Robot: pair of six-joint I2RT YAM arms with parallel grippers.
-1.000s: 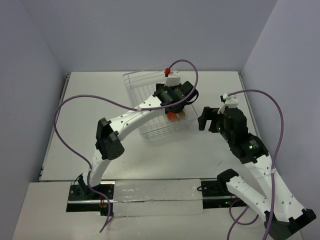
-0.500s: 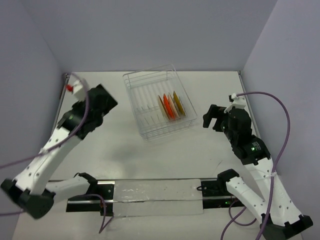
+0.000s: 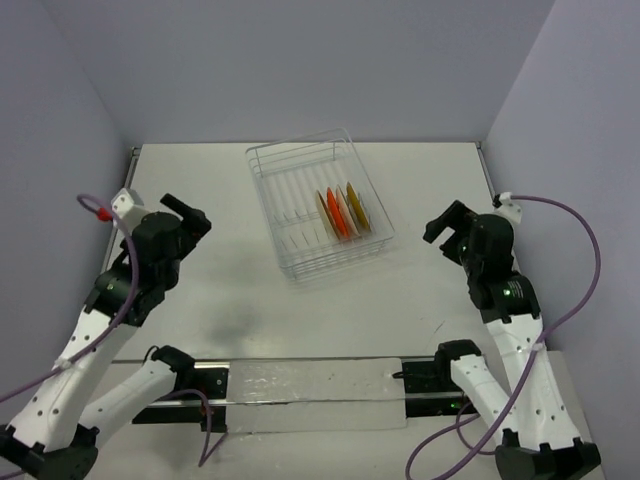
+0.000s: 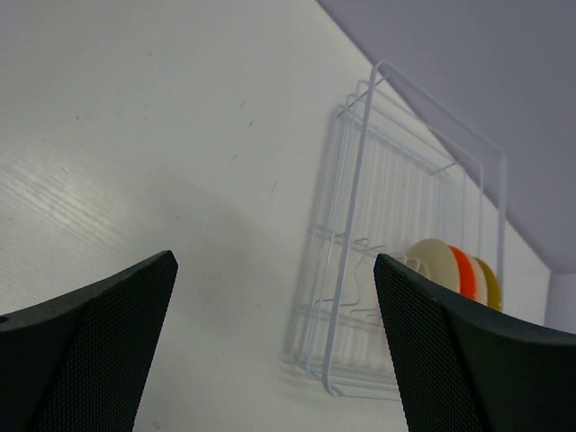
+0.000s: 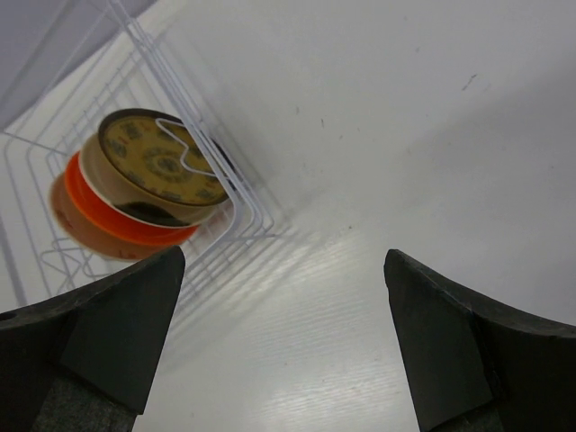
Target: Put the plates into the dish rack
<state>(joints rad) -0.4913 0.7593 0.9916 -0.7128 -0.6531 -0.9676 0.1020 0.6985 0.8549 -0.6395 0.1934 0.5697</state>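
Observation:
The white wire dish rack (image 3: pixel 300 185) stands at the table's back middle. In its right half the plates stand on edge in a row: a cream one (image 3: pixel 324 213), the orange-red one (image 3: pixel 337 214), another cream one (image 3: pixel 345 206) and the mustard-yellow one (image 3: pixel 356 207). My left gripper (image 3: pixel 190 218) is open and empty, well left of the rack. My right gripper (image 3: pixel 447 222) is open and empty, right of the rack. The left wrist view shows the rack (image 4: pixel 355 193) and plates (image 4: pixel 432 261) ahead. The right wrist view shows the mustard plate (image 5: pixel 157 162) in front of the orange-red one (image 5: pixel 108 220).
White table top (image 3: pixel 230 290) with purple walls around it. Both arms' purple cables loop beside them. A clear strip (image 3: pixel 310 385) lies along the near edge between the arm bases.
My left arm has pulled back from over the rack to the table's left side, empty. My right arm has drawn back to the right. The plates stay standing in the rack.

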